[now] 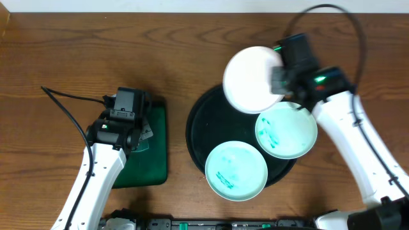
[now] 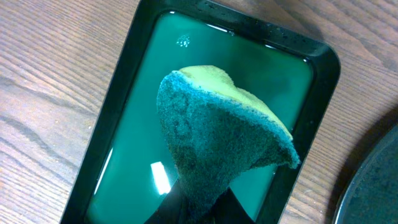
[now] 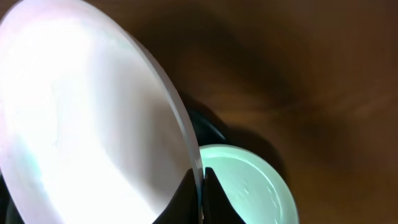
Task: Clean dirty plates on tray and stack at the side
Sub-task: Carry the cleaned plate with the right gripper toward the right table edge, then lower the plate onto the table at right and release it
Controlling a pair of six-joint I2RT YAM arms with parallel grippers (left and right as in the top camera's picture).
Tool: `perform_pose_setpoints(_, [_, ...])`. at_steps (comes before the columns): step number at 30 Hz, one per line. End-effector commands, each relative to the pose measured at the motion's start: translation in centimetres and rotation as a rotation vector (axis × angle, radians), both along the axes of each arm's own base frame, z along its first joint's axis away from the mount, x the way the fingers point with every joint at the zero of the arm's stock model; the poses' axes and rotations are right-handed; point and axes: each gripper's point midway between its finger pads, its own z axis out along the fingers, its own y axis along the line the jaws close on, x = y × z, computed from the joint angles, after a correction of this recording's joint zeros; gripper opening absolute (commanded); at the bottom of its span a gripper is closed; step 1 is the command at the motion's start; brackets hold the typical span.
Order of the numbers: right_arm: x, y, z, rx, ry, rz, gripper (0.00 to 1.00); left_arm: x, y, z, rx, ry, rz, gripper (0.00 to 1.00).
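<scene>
Plate (image 1: 252, 78), rim pinched in the right gripper's (image 3: 200, 186) jaws, hangs over the tray's (image 1: 195, 131) far edge, likely for setting aside; left of the tray, the left gripper (image 2: 198, 208) clamps a sponge (image 2: 217, 143).

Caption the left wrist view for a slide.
Scrubbing sponge pinched in the left gripper over the green tray.

- Looks like a robot lab.
- A white left arm (image 1: 94, 176) at lower left, a white right arm (image 1: 358, 144) at right.
- Black wires (image 1: 64, 99) loop above the brown wood surface (image 1: 64, 38).
</scene>
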Motion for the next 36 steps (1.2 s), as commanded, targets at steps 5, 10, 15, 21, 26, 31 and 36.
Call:
perform_pose_setpoints(5, [-0.3, -9.8, -2.5, 0.221, 0.130, -0.282, 0.01, 0.2, 0.1, 0.2, 0.000, -0.010, -0.002, 0.07])
perform_pose_setpoints(10, [-1.8, -16.5, -4.4, 0.243, 0.154, -0.464, 0.01, 0.2, 0.1, 0.0, 0.001, -0.003, -0.002, 0.07])
perform_pose_setpoints(15, [-4.4, -21.9, -9.3, 0.266, 0.189, -0.638, 0.01, 0.3, 0.1, -0.5, 0.004, 0.017, -0.002, 0.07])
perform_pose_setpoints(21, [-6.9, -26.5, -14.1, 0.312, 0.235, -0.788, 0.02, 0.3, 0.1, -1.0, 0.008, 0.039, -0.002, 0.07])
perform_pose_setpoints(26, [-7.4, -28.4, -16.3, 0.401, 0.242, -0.839, 0.02, 0.3, 0.1, -1.1, 0.008, 0.042, -0.002, 0.07])
perform_pose_setpoints(31, [-7.9, -28.7, -19.1, 0.439, 0.296, -0.858, 0.01, 0.3, 0.1, -1.1, 0.008, 0.042, -0.002, 0.07])
perform_pose_setpoints(36, [-7.1, -27.5, -19.7, 0.494, 0.303, -0.785, 0.21, 0.3, 0.1, -1.1, 0.008, 0.042, -0.002, 0.07])
